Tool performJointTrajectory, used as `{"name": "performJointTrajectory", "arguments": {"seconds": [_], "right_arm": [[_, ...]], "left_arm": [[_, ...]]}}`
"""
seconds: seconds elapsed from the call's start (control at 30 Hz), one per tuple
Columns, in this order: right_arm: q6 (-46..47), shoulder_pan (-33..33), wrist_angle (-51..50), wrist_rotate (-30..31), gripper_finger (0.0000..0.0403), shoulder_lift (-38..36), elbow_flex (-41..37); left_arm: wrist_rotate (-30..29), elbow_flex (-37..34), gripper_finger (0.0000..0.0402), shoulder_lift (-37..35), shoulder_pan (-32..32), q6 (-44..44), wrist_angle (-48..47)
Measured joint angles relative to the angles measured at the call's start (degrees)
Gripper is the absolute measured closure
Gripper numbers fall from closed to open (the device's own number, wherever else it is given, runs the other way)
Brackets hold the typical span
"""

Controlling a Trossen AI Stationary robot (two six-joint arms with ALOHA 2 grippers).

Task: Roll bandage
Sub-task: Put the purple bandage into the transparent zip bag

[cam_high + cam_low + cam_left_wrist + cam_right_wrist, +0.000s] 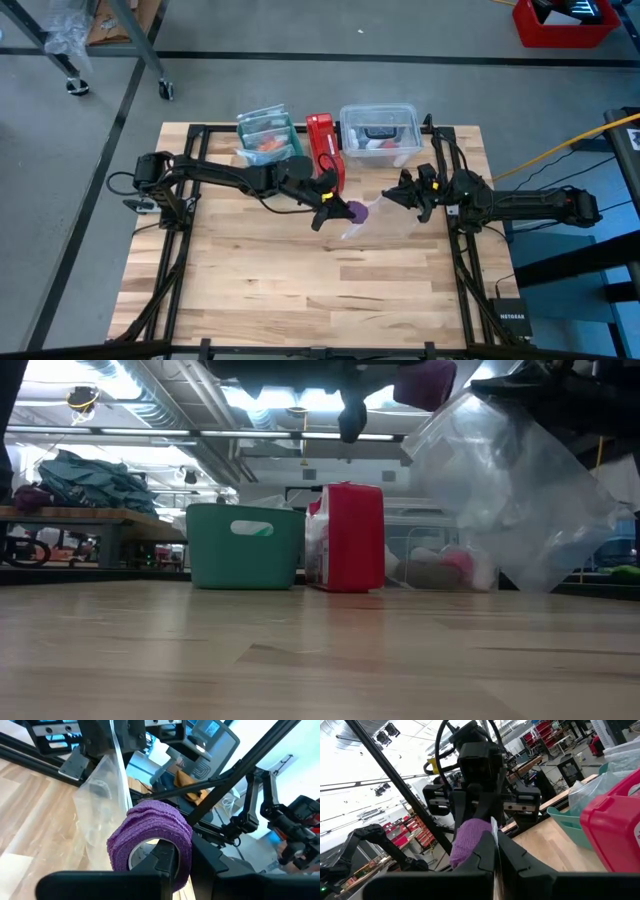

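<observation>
The bandage is a purple coiled roll with a hollow core, held up above the middle of the table. My left gripper reaches in from the table's left and is shut on it. Right beside the roll hangs a clear plastic bag, its upper edge close to the bandage. My right gripper comes in from the table's right and is shut on that bag. In the right wrist view the bandage sits just beyond the right gripper's fingers. My left gripper pinches the wall of the roll, one finger in the hollow core and the other outside. The fingers come almost level from the table's left. The roll is lifted clear of the table, its open end facing the wrist. My right gripper pinches the bag's upper edge between its two shut fingers, coming about level from the table's right. How many layers it has I cannot tell. The bag hangs below the fingers, slack and crumpled.
Along the far edge stand a green bin, a red box and a clear lidded container. Bare wood stretches across the near half of the table.
</observation>
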Motion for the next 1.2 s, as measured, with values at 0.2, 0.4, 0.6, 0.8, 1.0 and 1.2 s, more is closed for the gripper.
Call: {"name": "performJointTrajectory", "arguments": {"seconds": [0.2, 0.4, 0.6, 0.8, 1.0, 1.2], "right_arm": [[0.0, 0.0, 0.0, 0.0, 0.0398, 0.0, 0.0], [0.0, 0.0, -0.1, 0.0, 0.0398, 0.0, 0.0], [0.0, 0.0, 0.0, 0.0, 0.0398, 0.0, 0.0], [0.2, 0.0, 0.0, 0.0, 0.0398, 0.0, 0.0], [0.2, 0.0, 1.1, -1.1, 0.0398, 0.0, 0.0], [0.3, 0.0, 1.9, -2.4, 0.0398, 0.0, 0.0]], "left_arm": [[0.0, 0.0, 0.0375, 0.0, 0.0, -0.8, 1.8], [0.0, 0.0, 0.0374, 0.0, 0.0, -0.9, 2.1], [0.8, 0.0, 0.0378, 0.0, 0.0, -1.2, 2.3], [0.8, 0.0, 0.0376, 0.0, 0.2, -1.0, 2.3], [0.8, 0.0, 0.0380, 0.0, 0.2, 0.4, 2.2], [0.8, 0.0, 0.0381, 0.0, 0.2, 0.7, 2.2]]}}
